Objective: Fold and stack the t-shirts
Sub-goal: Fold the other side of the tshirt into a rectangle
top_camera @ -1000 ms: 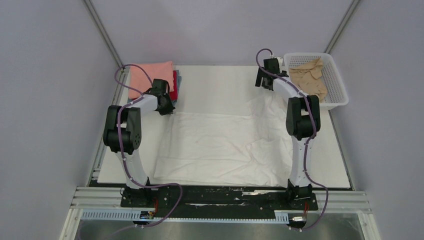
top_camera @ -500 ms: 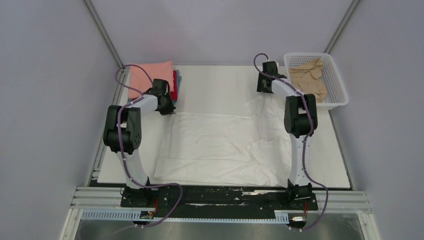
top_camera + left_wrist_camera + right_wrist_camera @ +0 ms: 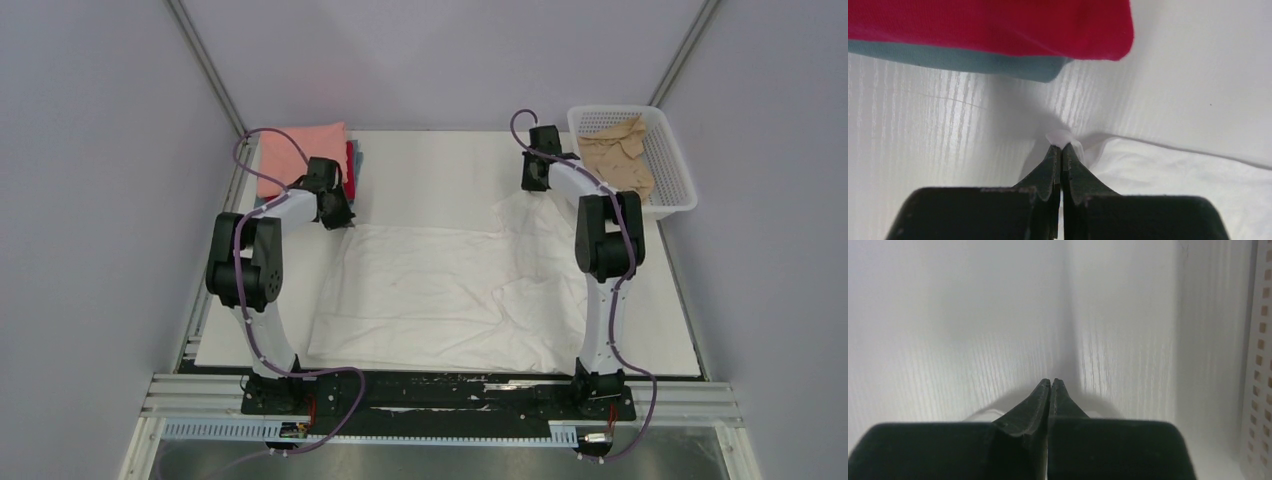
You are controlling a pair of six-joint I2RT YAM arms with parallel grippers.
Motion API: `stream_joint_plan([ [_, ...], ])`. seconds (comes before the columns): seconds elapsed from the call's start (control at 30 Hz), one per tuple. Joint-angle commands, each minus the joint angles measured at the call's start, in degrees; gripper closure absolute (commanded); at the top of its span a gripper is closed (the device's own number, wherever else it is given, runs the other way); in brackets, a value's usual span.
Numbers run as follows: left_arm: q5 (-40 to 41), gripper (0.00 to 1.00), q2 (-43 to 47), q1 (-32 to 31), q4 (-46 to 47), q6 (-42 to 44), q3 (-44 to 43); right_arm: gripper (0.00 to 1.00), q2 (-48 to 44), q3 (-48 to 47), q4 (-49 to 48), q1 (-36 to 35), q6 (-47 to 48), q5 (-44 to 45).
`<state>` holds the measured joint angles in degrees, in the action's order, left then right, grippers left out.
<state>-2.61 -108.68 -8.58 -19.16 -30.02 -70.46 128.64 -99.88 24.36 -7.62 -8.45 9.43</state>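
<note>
1. Cloth first: the white shirt (image 3: 440, 290) lies spread across the middle of the table (image 3: 430, 160). It is rumpled on its right side and not yet folded.
2. At its far left corner the left gripper (image 3: 1061, 146) has its fingers pinched together on a small nub of the white cloth, low over the table. My guess is that the corner is held so the edge can be drawn taut or carried over for a fold.
3. At the far right of the shirt the right gripper (image 3: 1050, 383) is closed too, tips down close to the bare table. No cloth shows between its tips, so I cannot tell whether it has the matching corner.
4. One arm at each far corner looks like the set-up for a two-handed fold towards the near side.
5. Just beyond the left gripper sits the finished stack: pink shirt (image 3: 300, 155) on top, red shirt (image 3: 988, 25) under it, blue shirt (image 3: 973, 62) lowest. It is near enough that a lifted corner could brush it.
6. Right of the right gripper stands the basket (image 3: 680, 205), holding the crumpled tan shirt (image 3: 620, 160), which waits its turn. The basket wall leaves little sideways room there.
</note>
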Motion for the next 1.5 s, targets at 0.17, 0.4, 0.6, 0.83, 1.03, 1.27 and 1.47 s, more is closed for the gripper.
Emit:
stream_joint_plan([
  [0.17,1.18,1.00,9.03,-3.77,2.48,-1.46,4.28,1.00,-22.60,17.42,-2.66,-0.45,-0.66,-7.69],
  [0.4,3.85,1.00,16.69,-6.80,3.77,-2.86,10.87,1.00,-37.17,31.15,-2.42,-1.14,-3.84,-13.31],
  [0.6,4.49,1.00,25.44,-8.29,6.24,-5.89,19.92,1.00,-50.02,40.75,-0.26,-2.19,-7.33,-14.70],
  [0.83,10.11,1.00,37.19,-9.00,2.70,-11.92,28.94,1.00,-63.94,46.61,8.24,-3.08,-8.91,-7.07],
  [1.03,15.96,1.00,47.38,-9.04,-2.11,-16.23,32.67,1.00,-70.00,47.81,16.30,-3.03,-12.27,2.45],
  [1.27,18.62,1.00,54.95,-9.00,-5.51,-18.34,35.53,1.00,-74.00,47.03,21.74,-3.08,-14.91,7.27],
  [1.47,21.01,1.00,58.88,-9.00,-8.17,-20.75,37.42,0.99,-78.53,45.69,25.55,-3.08,-17.03,7.16],
])
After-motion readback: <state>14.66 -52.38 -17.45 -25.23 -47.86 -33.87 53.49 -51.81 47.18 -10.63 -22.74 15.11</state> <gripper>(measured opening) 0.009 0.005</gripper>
